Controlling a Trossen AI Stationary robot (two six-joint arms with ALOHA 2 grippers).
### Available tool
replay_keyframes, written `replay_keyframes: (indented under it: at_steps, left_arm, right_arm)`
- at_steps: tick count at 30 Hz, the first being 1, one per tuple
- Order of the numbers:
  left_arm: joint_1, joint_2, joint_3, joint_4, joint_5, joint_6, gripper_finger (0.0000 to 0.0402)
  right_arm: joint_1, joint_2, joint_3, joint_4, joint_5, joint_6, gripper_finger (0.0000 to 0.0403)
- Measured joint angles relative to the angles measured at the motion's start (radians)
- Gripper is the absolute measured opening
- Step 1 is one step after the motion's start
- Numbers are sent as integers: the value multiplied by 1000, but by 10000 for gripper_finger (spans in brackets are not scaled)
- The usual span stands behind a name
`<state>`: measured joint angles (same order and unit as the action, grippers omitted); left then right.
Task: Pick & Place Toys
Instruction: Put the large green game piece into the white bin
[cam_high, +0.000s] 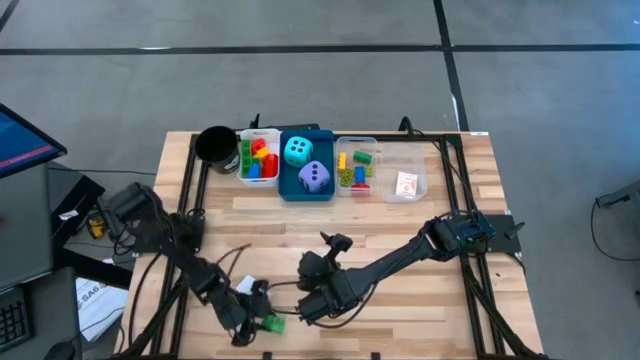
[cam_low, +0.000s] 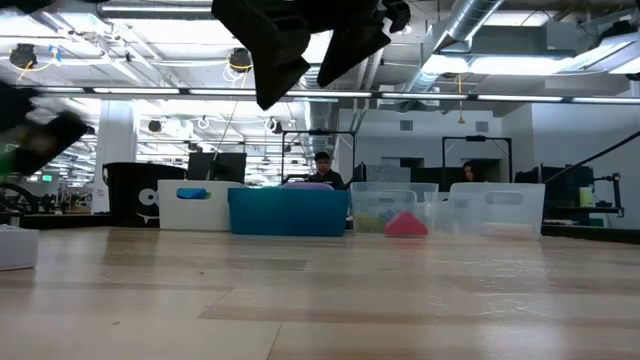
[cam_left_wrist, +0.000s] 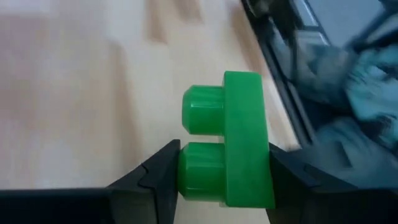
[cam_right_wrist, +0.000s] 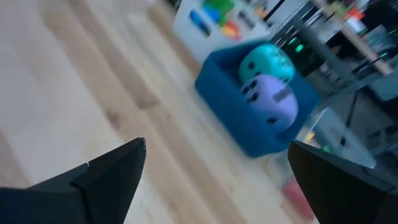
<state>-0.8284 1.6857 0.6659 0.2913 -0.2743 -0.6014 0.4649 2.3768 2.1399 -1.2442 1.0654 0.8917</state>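
The tabletop (cam_high: 420, 255) is pale wood inside a black frame, with grey floor around it; in the low view an office with ceiling pipes, lights and two seated people is seen behind the trays. Along the far edge a row is set: a black cup (cam_high: 215, 146), a white tray (cam_high: 258, 157) of bricks, a blue tray (cam_high: 308, 187) with a cyan die (cam_high: 297, 151) and a purple die (cam_high: 314, 177), a clear tray (cam_high: 356, 166) of bricks, and a second clear tray (cam_high: 404, 174) holding a card (cam_high: 406, 184).

Both arms are stretched low toward the near edge. The right hand (cam_high: 315, 247) is held above the wood near the middle, its fingers spread wide with nothing between them; the blue tray and both dice are faced by it. In the low view the arms are cut off at the top and left edges and cannot be read there.

The left hand (cam_high: 250, 322) is at the near edge, just left of the right one — it is clamped on a green brick (cam_left_wrist: 227, 149), one finger on the studs, the other on the flat back. Whether the brick touches the wood cannot be told.
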Motion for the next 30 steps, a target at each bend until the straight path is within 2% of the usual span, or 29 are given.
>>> replay_keyframes:
  at_steps: [4, 8, 14, 17, 19, 22, 26, 30]
  left_arm:
    - [51, -150, 0, -155, -80, 69, 165]
    - [116, -357, 1, -393, -197, 142, 165]
    - [266, -673, 1, -735, -450, 220, 165]
    - [371, -803, 1, -811, -598, 272, 165]
    - [450, -869, 1, -824, -651, 323, 165]
    - [588, -935, 2, -807, -664, 412, 165]
    - [780, -956, 2, -762, -661, 517, 165]
    - [974, -921, 2, -684, -546, 550, 165]
  right_arm:
    - [13, 0, 0, 1, 114, 25, 388]
    - [27, -1, 0, -14, 192, 25, 388]
    - [33, -6, -1, -38, 224, 15, 388]
    - [27, -6, -1, -32, 239, -8, 388]
    - [16, -6, -1, -32, 237, -12, 388]
    - [-8, -7, -1, -16, 237, -43, 388]
    - [-41, -7, -1, 77, 224, -129, 388]
    - [-68, -3, -1, 210, 224, -278, 388]
